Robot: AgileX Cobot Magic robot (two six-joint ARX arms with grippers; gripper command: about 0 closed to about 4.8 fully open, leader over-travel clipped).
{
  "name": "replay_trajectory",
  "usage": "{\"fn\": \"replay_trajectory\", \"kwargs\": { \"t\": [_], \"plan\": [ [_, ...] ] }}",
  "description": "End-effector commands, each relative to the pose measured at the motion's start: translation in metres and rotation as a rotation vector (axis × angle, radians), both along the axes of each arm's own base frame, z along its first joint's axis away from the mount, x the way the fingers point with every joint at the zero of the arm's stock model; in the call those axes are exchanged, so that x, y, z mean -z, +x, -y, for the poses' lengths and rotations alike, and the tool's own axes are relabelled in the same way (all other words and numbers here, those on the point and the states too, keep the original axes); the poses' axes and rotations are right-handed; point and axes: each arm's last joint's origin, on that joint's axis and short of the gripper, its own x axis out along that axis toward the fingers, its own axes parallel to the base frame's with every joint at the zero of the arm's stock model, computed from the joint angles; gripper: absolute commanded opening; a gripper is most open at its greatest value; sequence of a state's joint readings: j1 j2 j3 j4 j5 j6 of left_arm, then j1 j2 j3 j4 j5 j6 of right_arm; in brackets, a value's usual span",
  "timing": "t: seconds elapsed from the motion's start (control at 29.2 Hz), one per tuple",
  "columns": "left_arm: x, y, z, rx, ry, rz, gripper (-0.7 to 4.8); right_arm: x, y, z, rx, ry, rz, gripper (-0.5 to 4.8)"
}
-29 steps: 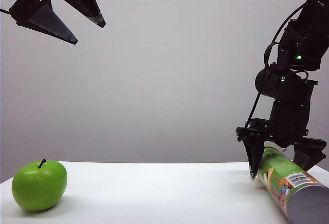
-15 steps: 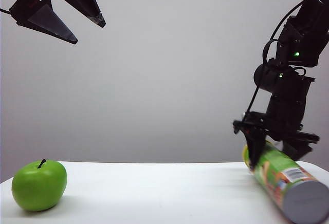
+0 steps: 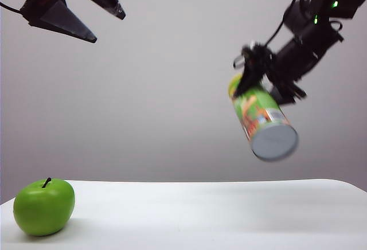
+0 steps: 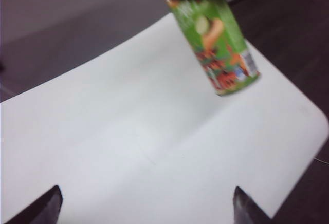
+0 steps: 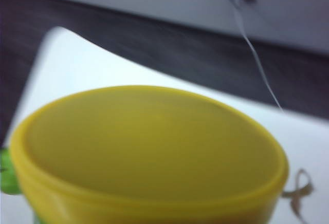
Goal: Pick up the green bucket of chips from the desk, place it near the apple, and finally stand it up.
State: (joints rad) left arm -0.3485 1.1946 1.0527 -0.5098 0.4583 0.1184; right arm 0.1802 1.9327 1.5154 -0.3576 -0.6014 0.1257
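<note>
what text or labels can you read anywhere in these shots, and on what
No text can be read.
Green bucket of chips, held in the air by the right gripper: printing and a barcode patch show, all too blurred to read.
Apple, desk, left gripper: no markings visible.

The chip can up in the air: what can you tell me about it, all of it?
The chip can is a tall green cylinder printed with chip pictures and a barcode, with a yellow lid and a flat silver base. It hangs tilted, high above the white desk, base lowest and turned toward the exterior camera. The right gripper is clamped on its upper end, near the lid; nothing else touches it. It is far to the right of the apple. The open left gripper hovers empty at upper left.
</note>
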Motion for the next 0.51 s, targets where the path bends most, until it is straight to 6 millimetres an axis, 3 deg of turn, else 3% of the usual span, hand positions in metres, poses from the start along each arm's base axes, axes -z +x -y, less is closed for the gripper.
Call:
{"fn": "replay_trajectory", "kwargs": {
  "t": [0.03, 0.27, 0.51],
  "plan": [
    [-0.003, -0.001, 0.000, 0.016, -0.012, 0.011, 4.27, -0.029, -0.002, -0.004, -0.077, 0.094, 0.152, 2.64],
    [-0.007, -0.006, -0.002, 0.008, -0.015, 0.030, 4.27, -0.059, -0.007, -0.030, -0.184, 0.162, 0.379, 2.64],
    [-0.020, -0.023, -0.011, -0.088, 0.034, 0.104, 4.31, -0.049, -0.022, -0.074, -0.271, 0.192, 0.718, 2.40]
  ]
}}
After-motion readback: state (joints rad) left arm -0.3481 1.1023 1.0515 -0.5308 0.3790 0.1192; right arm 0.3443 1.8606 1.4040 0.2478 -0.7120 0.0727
